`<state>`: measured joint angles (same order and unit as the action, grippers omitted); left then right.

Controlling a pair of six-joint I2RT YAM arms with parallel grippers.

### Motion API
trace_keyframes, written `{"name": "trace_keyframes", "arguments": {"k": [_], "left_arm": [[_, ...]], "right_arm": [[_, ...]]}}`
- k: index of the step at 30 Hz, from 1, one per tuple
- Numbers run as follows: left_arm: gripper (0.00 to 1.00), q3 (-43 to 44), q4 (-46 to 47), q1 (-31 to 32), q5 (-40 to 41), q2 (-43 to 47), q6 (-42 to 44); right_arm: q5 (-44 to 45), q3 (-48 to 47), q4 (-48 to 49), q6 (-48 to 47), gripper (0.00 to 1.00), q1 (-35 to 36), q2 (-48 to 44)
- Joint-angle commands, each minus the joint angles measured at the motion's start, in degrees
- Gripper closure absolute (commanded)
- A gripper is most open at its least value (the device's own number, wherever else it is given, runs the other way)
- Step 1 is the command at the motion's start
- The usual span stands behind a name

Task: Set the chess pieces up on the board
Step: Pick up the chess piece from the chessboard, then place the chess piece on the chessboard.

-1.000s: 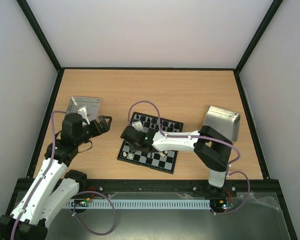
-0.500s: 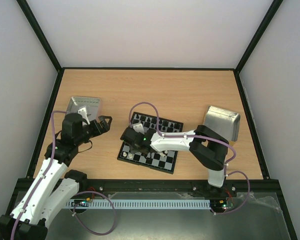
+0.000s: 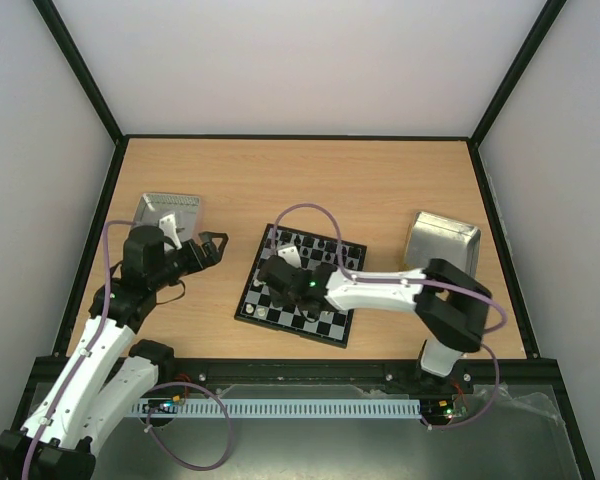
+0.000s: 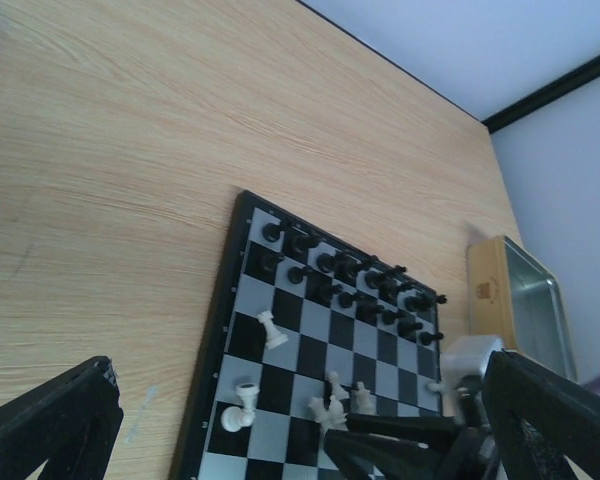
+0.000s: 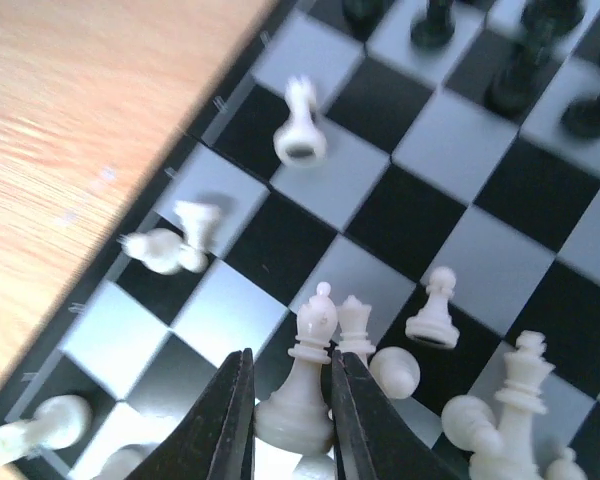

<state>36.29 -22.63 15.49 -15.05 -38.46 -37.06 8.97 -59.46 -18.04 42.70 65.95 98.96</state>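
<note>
Wooden table [image 3: 380, 190] carries the board [image 3: 332, 322] at centre; right hand [image 5: 292, 400] clamped on a cream-white piece [image 5: 305, 350] over the board's left side. Fingers of left hand [image 3: 210, 246] apart, hovering left of the board.

Your right claw [image 5: 290, 372] is hemmed at 3 o'clock by crowded white pieces [image 5: 432, 312], and toppled ones [image 5: 163, 250] lie at 10 o'clock. Toward 1 o'clock the board [image 5: 420, 212] lies open up to the black pieces [image 5: 525, 72].
</note>
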Motion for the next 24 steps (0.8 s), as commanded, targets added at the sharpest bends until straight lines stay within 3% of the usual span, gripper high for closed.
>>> {"name": "trace_keyframes", "arguments": {"k": [1, 6, 11, 24], "left_arm": [[0.00, -0.1, 3.6, 0.3, -8.6, -0.7, -1.2], [0.03, 0.7, 7.7, 0.5, -23.4, -5.0, -5.6], [0.10, 1.9, 11.5, 2.3, -32.1, -8.1, -9.2], [0.31, -0.1, 26.8, 9.0, -39.6, -11.9, -19.1]], "right_arm": [[3.2, 5.0, 10.2, -5.8, 0.86, -0.3, -10.3], [1.0, 14.2, 25.1, -15.8, 0.86, -0.3, -22.4], [-2.4, 20.1, 34.2, -25.4, 0.86, -0.3, -31.3], [-13.4, 26.5, 41.4, -39.5, 0.87, -0.3, -40.6]]}}
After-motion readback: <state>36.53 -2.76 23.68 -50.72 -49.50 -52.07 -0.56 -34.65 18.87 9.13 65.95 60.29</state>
